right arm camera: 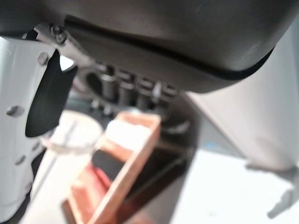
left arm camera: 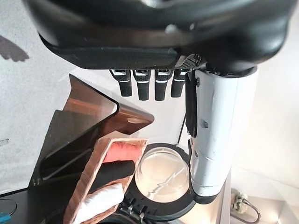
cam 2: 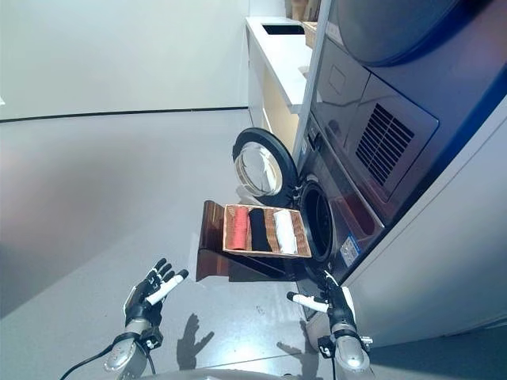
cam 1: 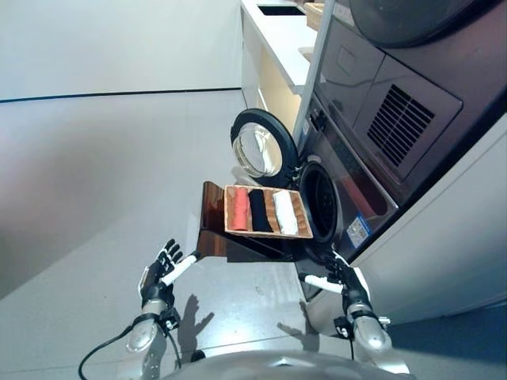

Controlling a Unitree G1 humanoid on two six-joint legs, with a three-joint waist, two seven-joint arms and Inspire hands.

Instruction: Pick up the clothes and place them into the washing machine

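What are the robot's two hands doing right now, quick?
Left hand: open, holding nothing, short of the basket.
Right hand: open, holding nothing, near the washing machine.

Bright, even overhead light; soft shadows on floor [cam 1: 119, 174] below the brown stand [cam 1: 214, 229]. Glare on washer door glass [cam 1: 257, 150]. Right wrist view blurred; head views bent at edges.

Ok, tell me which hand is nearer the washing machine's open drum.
Right. The right hand hangs open just below the drum opening, close to the machine's front. The left hand, also open, is out over the floor short of the basket.
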